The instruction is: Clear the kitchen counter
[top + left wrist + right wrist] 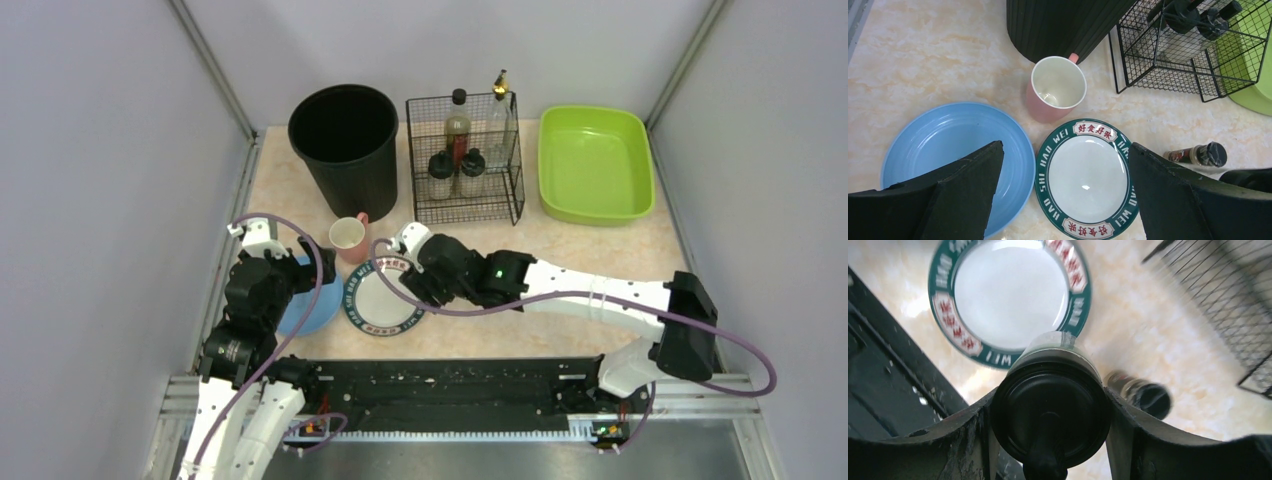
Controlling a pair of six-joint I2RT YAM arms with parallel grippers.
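The kitchen counter (570,255) is a beige speckled top. My right gripper (418,278) hovers at the right rim of a green-rimmed plate (378,306). In the right wrist view the right gripper (1049,412) is shut on a clear jar with a black lid (1050,400), both fingers pressed against its sides. A small spice bottle (1144,394) stands on the counter just beyond it. My left gripper (1065,147) is open and holds nothing, above a blue plate (948,145) and the green-rimmed plate (1085,175). A pink mug (1055,92) stands upright behind the plates.
A black bin (345,140) stands at the back left, and a wire rack (465,160) with bottles and shakers in the back middle. A lime-green tray (594,165) sits at the back right. A black rail (450,390) runs along the front edge.
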